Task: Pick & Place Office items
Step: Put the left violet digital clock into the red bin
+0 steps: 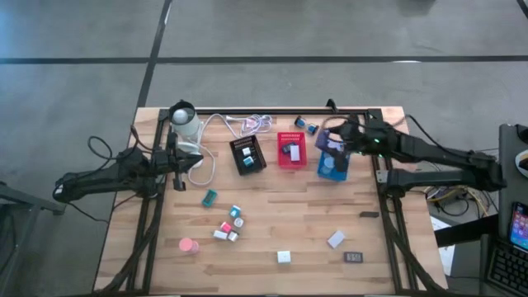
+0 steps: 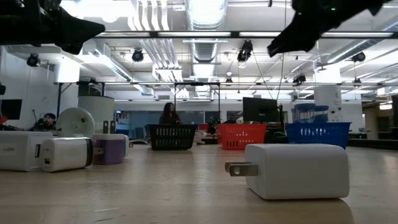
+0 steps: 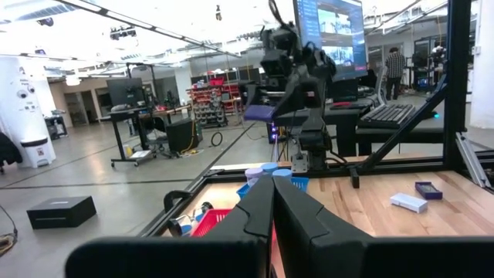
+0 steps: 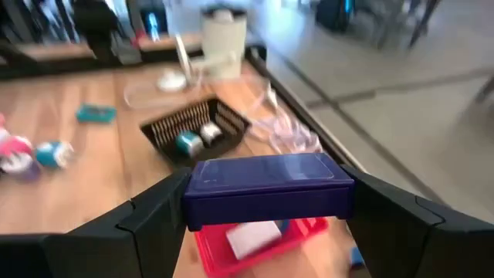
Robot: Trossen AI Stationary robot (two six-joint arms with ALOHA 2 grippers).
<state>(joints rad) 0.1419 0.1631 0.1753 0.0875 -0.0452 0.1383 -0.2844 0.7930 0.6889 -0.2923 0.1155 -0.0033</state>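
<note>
Right wrist view: lavender block (image 4: pixel 268 190) clamped in right end effector (image 4: pixel 268 202).

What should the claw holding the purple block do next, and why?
Probably lower the purple block and let go. The right claw grips it in the air around the blue tray and red tray, so it likely belongs in one; which tray is unclear.

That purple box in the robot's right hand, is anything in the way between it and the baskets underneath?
Nothing visible blocks it. The right gripper holds the purple box in the air over the red tray and blue tray. Only open air shows between it and the trays, though both trays already hold a few items.
</note>
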